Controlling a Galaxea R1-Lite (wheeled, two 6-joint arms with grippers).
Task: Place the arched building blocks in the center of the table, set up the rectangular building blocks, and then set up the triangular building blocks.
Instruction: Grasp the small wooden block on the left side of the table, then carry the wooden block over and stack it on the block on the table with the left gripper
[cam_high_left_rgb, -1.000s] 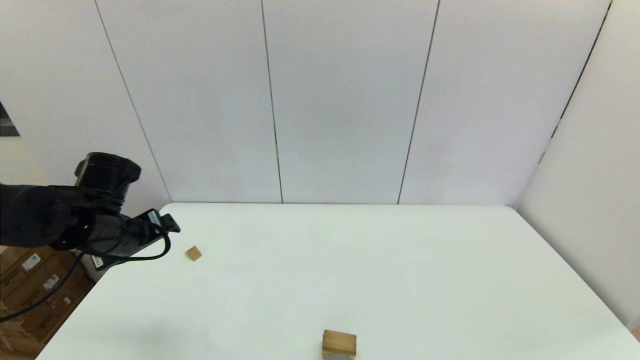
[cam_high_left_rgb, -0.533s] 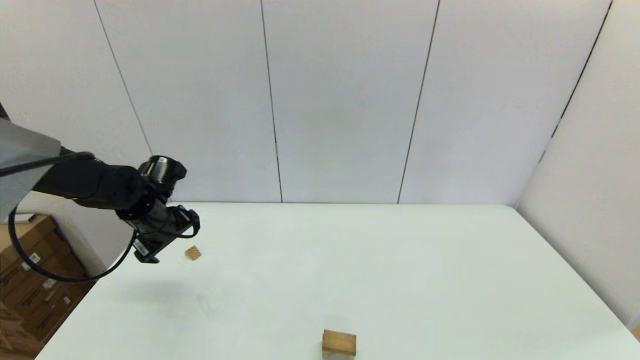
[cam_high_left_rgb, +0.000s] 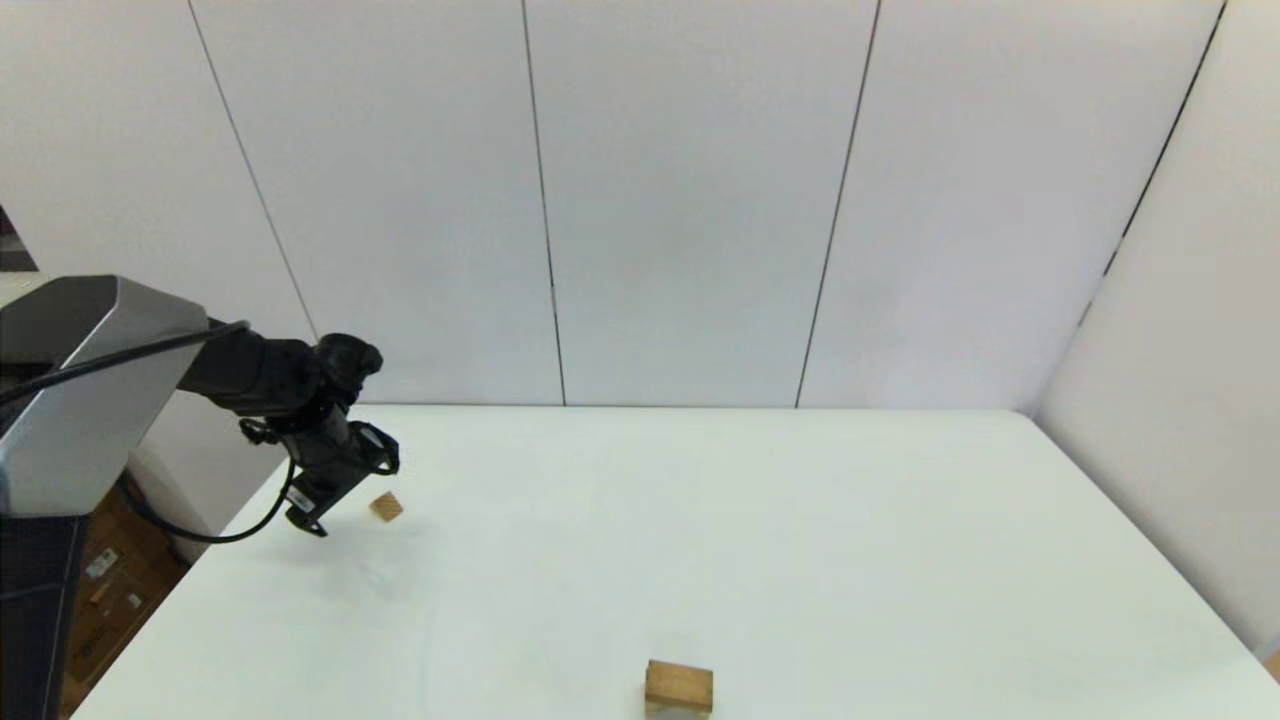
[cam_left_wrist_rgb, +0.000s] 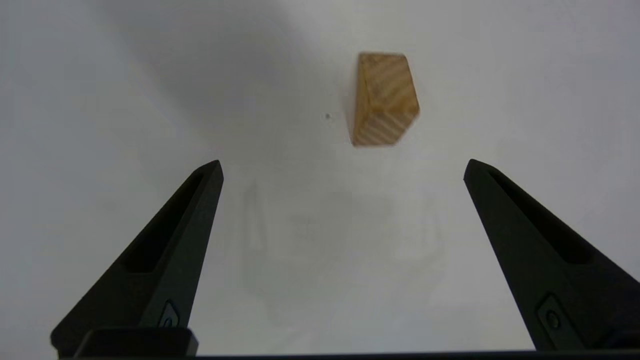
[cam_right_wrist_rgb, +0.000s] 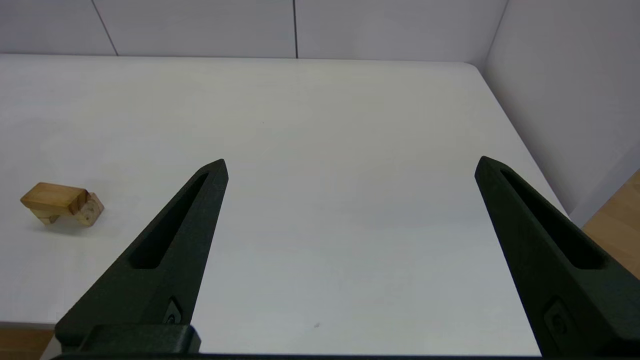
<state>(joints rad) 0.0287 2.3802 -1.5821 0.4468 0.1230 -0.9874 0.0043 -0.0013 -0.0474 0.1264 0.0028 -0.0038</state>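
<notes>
Left gripper (cam_left_wrist_rgb: 341, 167), having swung in over the table's (cam_high_left_rgb: 700, 520) ten-o'clock corner within the last second, hangs wide open and empty just short of the triangular building block (cam_left_wrist_rgb: 384, 99), suggesting its pickup comes next; right gripper (cam_right_wrist_rgb: 350, 167) parked, open.

We see the left arm (cam_high_left_rgb: 250, 375): a boxy silver-grey shell near the shoulder, then rounded black segments down to the wrist. A black cable (cam_high_left_rgb: 215, 530) loops under it, and a small white label sits on the wrist housing. The left gripper (cam_left_wrist_rgb: 341, 170) has two long matte-black fingers, tapered to points, each with a recessed slot. The right gripper (cam_right_wrist_rgb: 350, 167) looks identical.
</notes>
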